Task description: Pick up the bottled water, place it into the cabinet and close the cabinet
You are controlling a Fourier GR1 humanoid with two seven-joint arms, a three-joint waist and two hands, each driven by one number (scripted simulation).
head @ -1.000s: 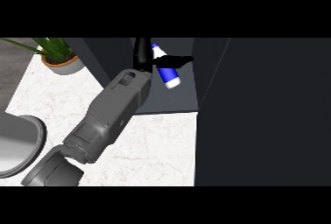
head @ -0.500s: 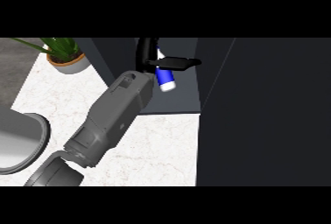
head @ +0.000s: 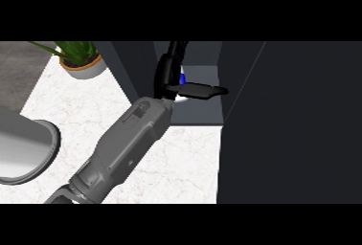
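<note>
We see a white marbled worktop below the fingers. Left of them stands a potted plant; lower left, a grey round vessel; right of them, a dark cabinet front.

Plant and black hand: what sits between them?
In the head view, the cabinet's side wall stands between the plant and the left hand, which has let go of the bottle.

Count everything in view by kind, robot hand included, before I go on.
bottled water: 1
hand: 1
cabinet: 1
potted plant: 1
grey round vessel: 1
Total: 5
</note>
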